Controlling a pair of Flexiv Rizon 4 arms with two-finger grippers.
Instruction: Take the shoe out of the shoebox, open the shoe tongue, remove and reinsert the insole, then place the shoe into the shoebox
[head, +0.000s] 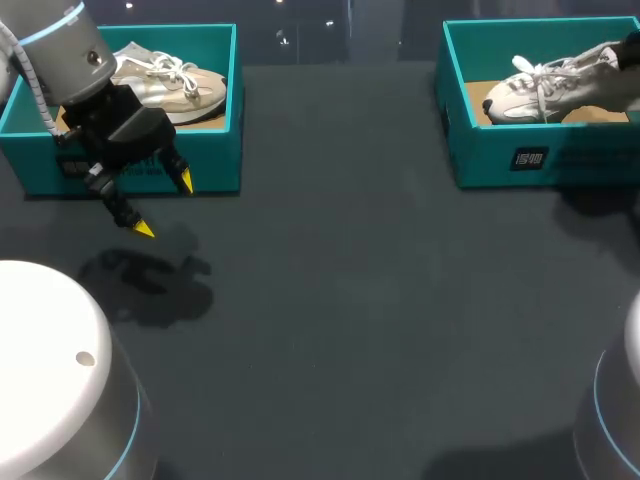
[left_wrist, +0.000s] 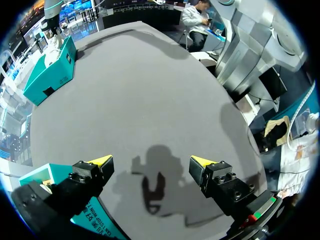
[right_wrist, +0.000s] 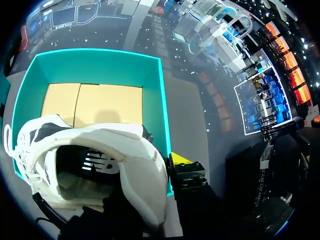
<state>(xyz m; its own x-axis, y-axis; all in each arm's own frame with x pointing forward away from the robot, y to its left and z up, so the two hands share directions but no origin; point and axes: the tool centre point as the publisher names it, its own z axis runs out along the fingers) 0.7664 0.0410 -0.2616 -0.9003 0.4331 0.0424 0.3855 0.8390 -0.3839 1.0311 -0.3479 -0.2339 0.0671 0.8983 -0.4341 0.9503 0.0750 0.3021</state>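
Shoe (right_wrist: 107, 150) looks light, upper soft, heel collar stiffer: best hold there. Right hand (head: 628, 50) at heel, grip cannot be told; left hand (head: 165, 205) released above surface (head: 350, 300).

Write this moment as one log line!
left fingers open, empty, near left shoebox | right arm at white sneaker heel, in right shoebox

left claw (head: 165, 206): spread wide, hovering | right claw (head: 628, 50): angled downward

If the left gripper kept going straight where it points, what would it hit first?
Most likely the bare dark grey tabletop, just beside the teal cardboard shoebox; nothing else shows ahead of the left gripper.
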